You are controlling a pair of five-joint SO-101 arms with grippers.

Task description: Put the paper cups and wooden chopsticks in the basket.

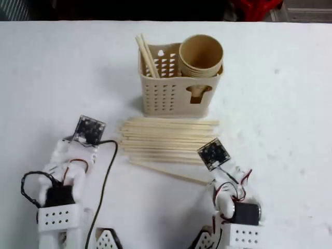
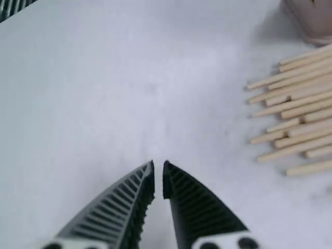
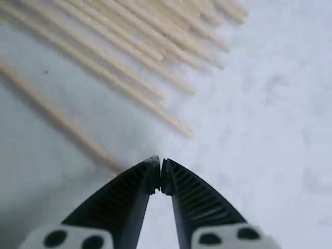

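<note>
Wooden chopsticks (image 1: 168, 140) flat, long axes side-to-side, parallel to basket (image 1: 166, 98) front

Chopstick pile (image 1: 168, 141) lies across table (image 1: 52, 78) just before basket (image 1: 171, 98). Stacked cups (image 1: 201, 54) take right compartment; upright sticks (image 1: 147, 54) lean in left, room beside them. Open table on both flanks.

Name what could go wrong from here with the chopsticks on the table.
The chopstick pile lies flat and packed, so a claw may grab several or scatter them. The stray chopstick beside the right claw could get nudged away. The basket stands behind the pile; a push might shift it.
</note>
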